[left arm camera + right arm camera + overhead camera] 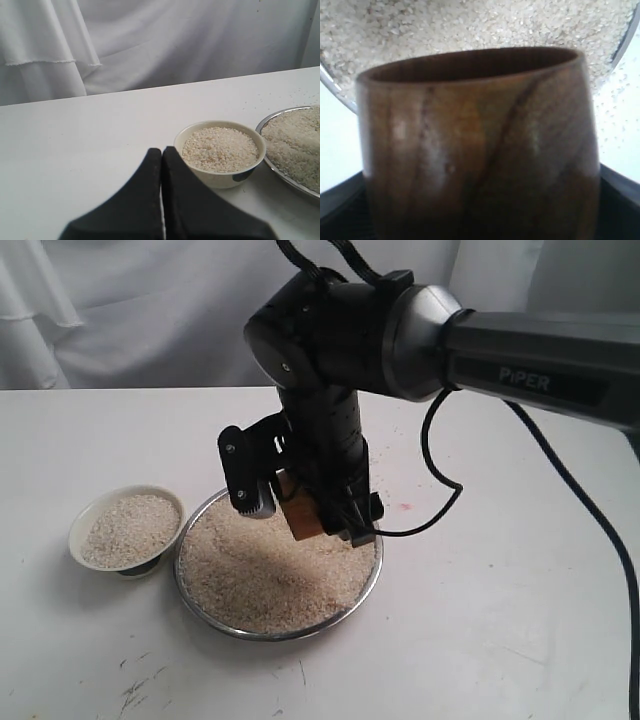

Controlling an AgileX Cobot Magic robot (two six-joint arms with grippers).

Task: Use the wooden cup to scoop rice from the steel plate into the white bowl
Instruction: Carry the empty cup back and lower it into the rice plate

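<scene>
white cloth (pixel 150 310) hangs behind a white surface (pixel 500 630). on it stands the steel plate (pixel 272 635), spread nearly to its rim with rice (pixel 250 575). the white bowl (pixel 78 523) stands just beside the plate, on the left arm's side; whether the two rims touch cannot be told. the bowl is heaped almost to its brim with more of the grains.

the right gripper (pixel 308 524) hangs over the far part of the plate, pointing down. its fingers (pixel 252 502) are spread to the width of the wooden cup (pixel 303 517) and clamp it from both sides. the cup is tilted, its lower edge in the air, clear above the rice. in the right wrist view the cup (pixel 480 150) fills most of the picture, its dark mouth facing the rice (pixel 470 25), with the plate's rim (pixel 627 36) curving past. what lies inside the cup cannot be seen. stray grains (pixel 620 117) dot the surface just outside that rim.

the left gripper (pixel 161 153) is on the bowl's side away from the plate, so the bowl (pixel 220 177) lies between it and the plate (pixel 270 120). its black fingers (pixel 142 192) are pressed together with nothing between them.
</scene>
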